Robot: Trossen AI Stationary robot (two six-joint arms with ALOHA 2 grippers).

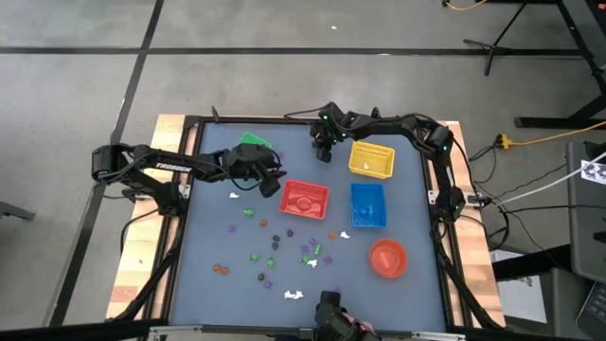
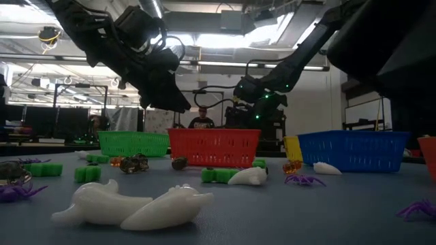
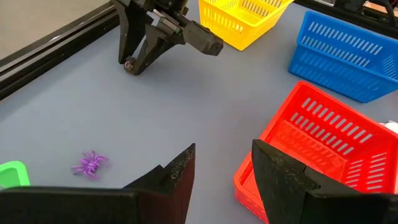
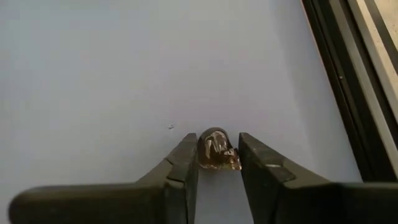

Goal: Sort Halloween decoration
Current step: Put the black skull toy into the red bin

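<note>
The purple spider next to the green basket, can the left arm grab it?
Probably yes. The purple spider lies alone on bare table beside the green basket, with nothing blocking it. The left gripper hovers close, open and empty, near the red basket.

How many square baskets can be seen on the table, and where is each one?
4. The green basket is at the far left, under the left arm; the yellow basket is at the far right; the red basket is in the centre; the blue basket is beside it.

Grey concrete floor (image 1: 284, 57) with dark seam lines. Yellow cable (image 1: 544, 140) beside the worktop (image 1: 213, 237). Ceiling strip lights (image 2: 225, 41); person (image 2: 201, 119) standing behind.
</note>
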